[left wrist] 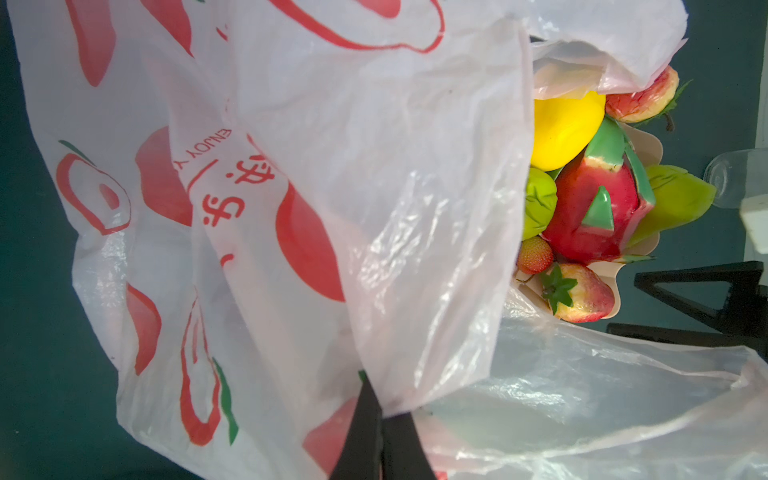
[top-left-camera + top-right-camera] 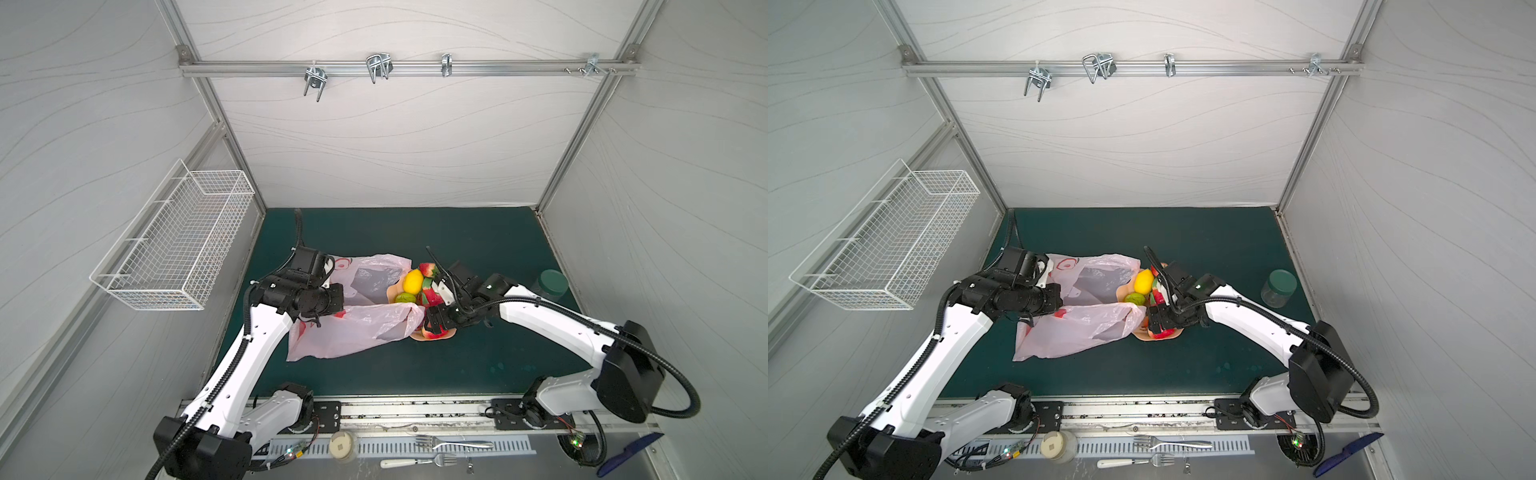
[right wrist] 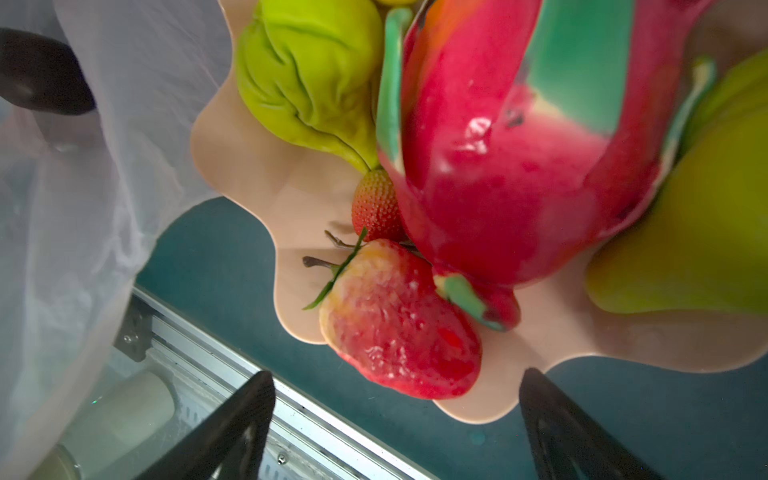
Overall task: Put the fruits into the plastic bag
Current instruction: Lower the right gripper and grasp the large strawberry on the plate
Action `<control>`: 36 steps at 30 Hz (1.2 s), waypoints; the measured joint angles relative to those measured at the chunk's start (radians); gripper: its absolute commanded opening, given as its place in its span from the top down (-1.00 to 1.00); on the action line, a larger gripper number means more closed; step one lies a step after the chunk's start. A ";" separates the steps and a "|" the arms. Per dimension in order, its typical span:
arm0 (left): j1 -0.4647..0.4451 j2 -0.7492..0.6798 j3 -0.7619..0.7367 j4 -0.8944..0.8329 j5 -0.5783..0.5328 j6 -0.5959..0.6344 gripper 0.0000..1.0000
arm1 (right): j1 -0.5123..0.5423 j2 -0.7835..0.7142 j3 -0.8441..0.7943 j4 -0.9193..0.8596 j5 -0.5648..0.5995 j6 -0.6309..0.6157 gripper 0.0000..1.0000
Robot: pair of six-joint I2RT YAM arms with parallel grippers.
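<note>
The pale pink plastic bag (image 2: pixel 353 332) lies on the green mat with its mouth facing the peach bowl (image 3: pixel 249 166). My left gripper (image 1: pixel 384 409) is shut on the bag's upper edge and holds it raised. The fruits sit in the bowl: a yellow lemon (image 2: pixel 412 280), a dragon fruit (image 3: pixel 498 174), a wrinkled green fruit (image 3: pixel 307 83), a small strawberry (image 3: pixel 376 205) and a large strawberry (image 3: pixel 399 324) at the rim. My right gripper (image 3: pixel 397 374) is open, its jaws wide on either side of the large strawberry, just short of it. In both top views it hangs over the bowl's near rim (image 2: pixel 434 322).
A clear jar with a dark green lid (image 2: pixel 550 284) stands on the mat at the right. A white wire basket (image 2: pixel 174 237) hangs on the left wall. Forks (image 2: pixel 457 444) and a round white tub (image 2: pixel 343 445) lie on the front ledge beyond the mat's near edge.
</note>
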 measured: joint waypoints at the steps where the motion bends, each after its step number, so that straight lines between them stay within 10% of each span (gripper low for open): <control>1: 0.000 0.000 0.000 0.000 0.000 0.000 1.00 | 0.000 0.005 -0.002 0.000 -0.001 -0.007 -0.84; 15: 0.000 0.000 -0.010 0.003 0.000 0.000 1.00 | 0.004 0.095 -0.003 0.051 -0.005 -0.068 -0.70; 36: 0.000 0.000 -0.011 0.003 0.000 0.001 1.00 | 0.010 0.127 -0.009 0.077 -0.027 -0.058 0.08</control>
